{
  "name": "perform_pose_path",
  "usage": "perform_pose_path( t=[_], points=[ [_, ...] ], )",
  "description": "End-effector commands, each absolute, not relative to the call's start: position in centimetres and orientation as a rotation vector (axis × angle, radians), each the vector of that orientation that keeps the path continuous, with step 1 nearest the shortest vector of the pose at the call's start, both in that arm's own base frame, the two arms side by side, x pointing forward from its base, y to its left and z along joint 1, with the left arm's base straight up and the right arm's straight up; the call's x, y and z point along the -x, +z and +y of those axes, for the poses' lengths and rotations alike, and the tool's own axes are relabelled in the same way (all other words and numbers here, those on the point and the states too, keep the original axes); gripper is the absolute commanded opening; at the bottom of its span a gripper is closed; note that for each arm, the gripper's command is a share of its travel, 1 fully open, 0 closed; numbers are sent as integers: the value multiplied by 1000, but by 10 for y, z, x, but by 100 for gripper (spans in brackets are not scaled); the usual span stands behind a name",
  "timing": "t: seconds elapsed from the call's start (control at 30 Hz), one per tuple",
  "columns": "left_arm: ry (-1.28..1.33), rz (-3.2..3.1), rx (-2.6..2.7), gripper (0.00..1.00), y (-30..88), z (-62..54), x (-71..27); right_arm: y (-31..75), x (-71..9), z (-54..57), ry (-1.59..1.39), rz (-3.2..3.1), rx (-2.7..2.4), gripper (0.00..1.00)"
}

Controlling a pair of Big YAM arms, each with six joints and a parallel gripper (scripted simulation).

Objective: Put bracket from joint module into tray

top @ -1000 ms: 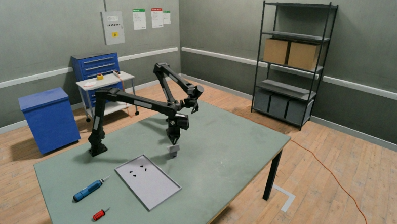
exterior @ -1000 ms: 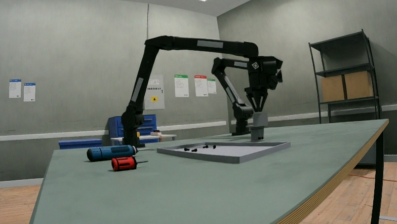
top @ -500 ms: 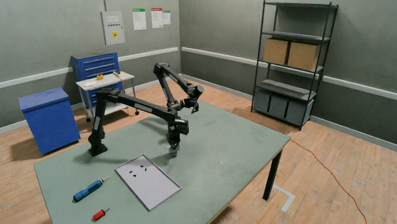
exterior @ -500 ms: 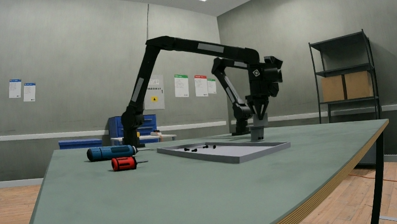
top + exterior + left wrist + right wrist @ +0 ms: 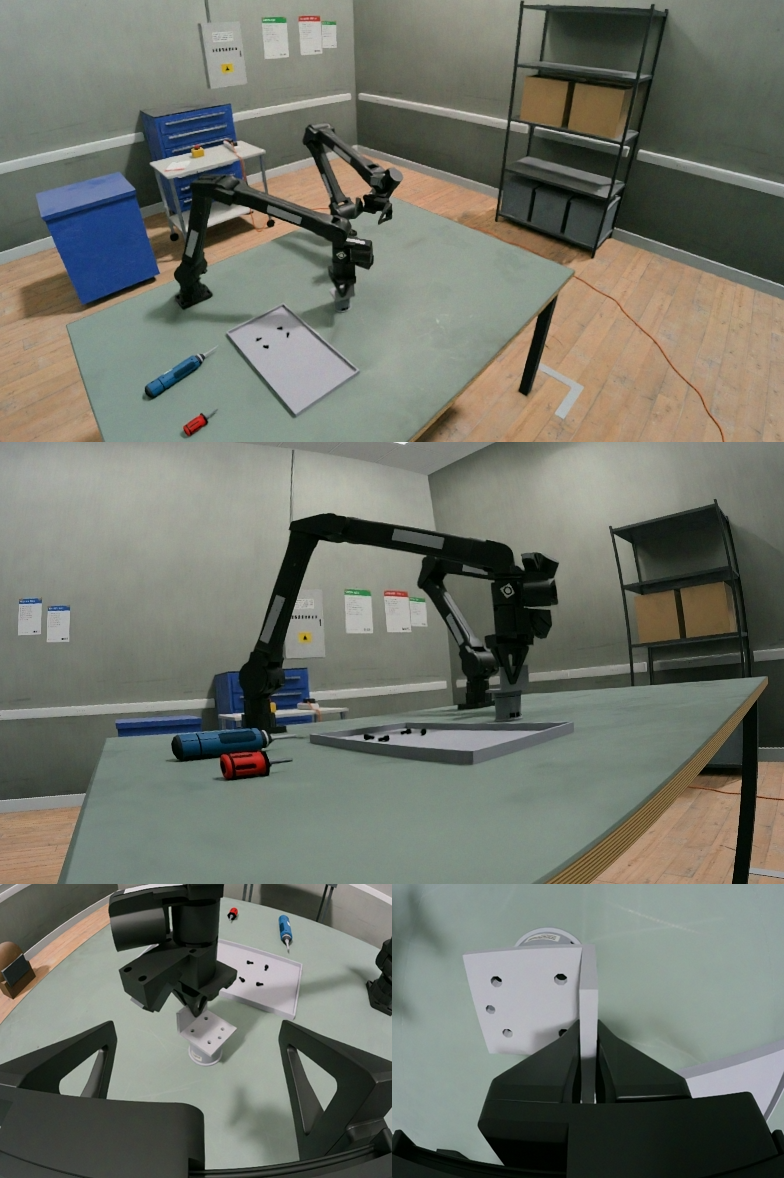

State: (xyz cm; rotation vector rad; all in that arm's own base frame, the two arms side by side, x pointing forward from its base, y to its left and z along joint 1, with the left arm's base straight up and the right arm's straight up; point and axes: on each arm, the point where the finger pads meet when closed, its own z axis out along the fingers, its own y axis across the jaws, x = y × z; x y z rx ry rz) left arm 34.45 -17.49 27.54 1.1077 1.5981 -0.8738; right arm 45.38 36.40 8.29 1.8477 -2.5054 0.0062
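The grey L-shaped bracket [image 5: 522,675] [image 5: 207,1031] [image 5: 528,1000] sits on top of the round grey joint module [image 5: 342,306] [image 5: 507,708] [image 5: 205,1056], its holed plate flat and its other plate upright. The module stands upright on the table outside the tray. My right gripper [image 5: 343,293] [image 5: 512,681] [image 5: 588,1029] points down and is shut on the bracket's upright plate, one finger on each side. My left gripper is wide open and empty, back from the module. The light grey tray [image 5: 310,378] [image 5: 472,756] [image 5: 282,994] [image 5: 734,1073] lies close beside the module.
Several small black screws [image 5: 280,328] [image 5: 406,731] [image 5: 259,984] lie in one end of the tray. A blue electric screwdriver [image 5: 174,376] [image 5: 230,742] [image 5: 285,928] and a red screwdriver [image 5: 196,424] [image 5: 245,764] [image 5: 233,912] lie on the table beyond the tray.
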Motion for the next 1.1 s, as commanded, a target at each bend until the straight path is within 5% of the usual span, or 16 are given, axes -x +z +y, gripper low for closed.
perform_pose_path(
  t=[0.0, 1.07],
  points=[
    [-826, 1527, -1128, 100, 301, -175, -353, 105, -472, 376, -2, -2560, -1880, 0],
    [-849, 1550, -1122, 100, 311, -193, -361, 139, -484, 343, 5, -2477, -2007, 0]
  ],
)
